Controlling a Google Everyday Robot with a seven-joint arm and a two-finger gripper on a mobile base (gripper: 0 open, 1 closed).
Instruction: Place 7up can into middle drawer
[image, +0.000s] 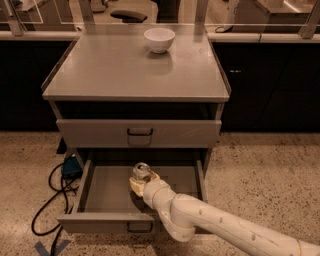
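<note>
The 7up can (141, 172) stands upright, with its long axis vertical and its shiny round top facing up. It sits in the lower centre of the frame, inside the open middle drawer (107, 186), near the middle of the tray and toward its front half. Only the can's top and upper body show. Its lower body is hidden by the gripper (143, 183), so contact between its base and the drawer floor cannot be confirmed.

The gripper's 2 pale fingers are closed narrowly on the can's lower sides. The white arm (225, 226) enters from the lower right and is cut off by the frame edge. It covers part of the drawer's front right.

Above, 1 upper drawer (100, 133) shows only its flat front. A white bowl (159, 39) rests on the cabinet top (115, 70) at upper centre. A dark cable (46, 202) lies on the floor at lower left.
</note>
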